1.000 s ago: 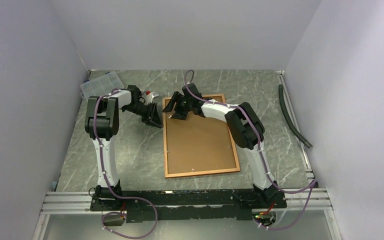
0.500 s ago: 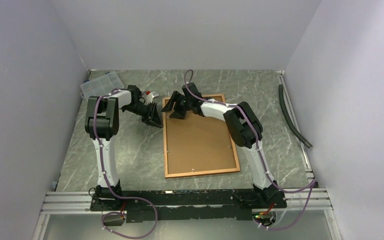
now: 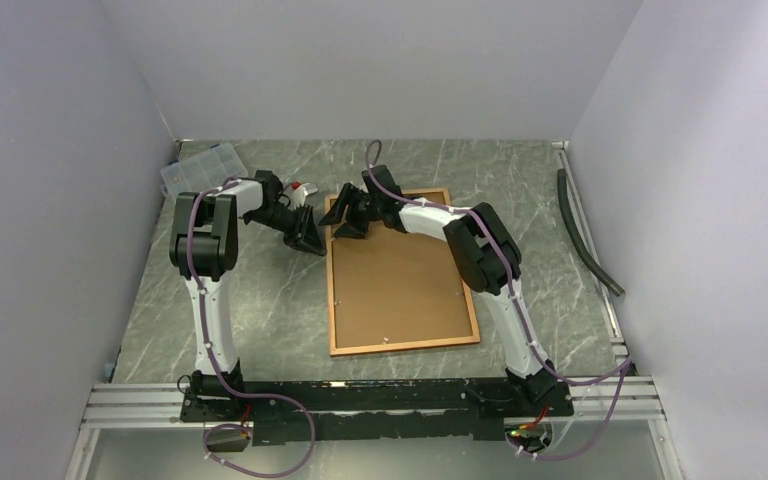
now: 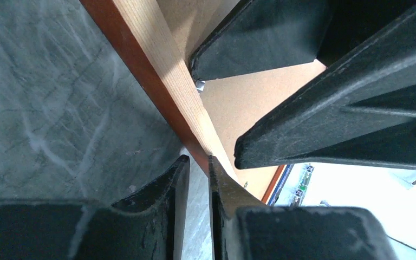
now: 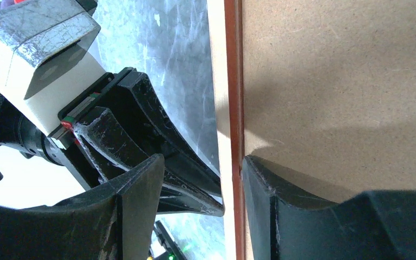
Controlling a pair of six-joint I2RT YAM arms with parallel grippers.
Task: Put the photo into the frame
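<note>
The frame [image 3: 405, 345] lies back-up on the table, with the brown backing board [image 3: 400, 280] set in it. The photo is hidden. My right gripper [image 3: 348, 224] is open at the frame's far left corner. In the right wrist view it [image 5: 203, 162] straddles the left rail [image 5: 225, 65]: one finger on the backing board [image 5: 330, 70], the other outside over the table. My left gripper [image 3: 312, 238] is just outside the same rail. In the left wrist view it [image 4: 197, 162] is slightly open and empty, its tip touching the rail's red outer edge [image 4: 135, 54].
A clear plastic compartment box [image 3: 195, 168] sits at the far left corner. A small red and white part sits on the left gripper. A black hose [image 3: 585, 235] lies along the right side by a metal rail.
My right gripper has moved a little to the left, from over the backing board to the frame's left rail. The left arm and the frame have not moved.
</note>
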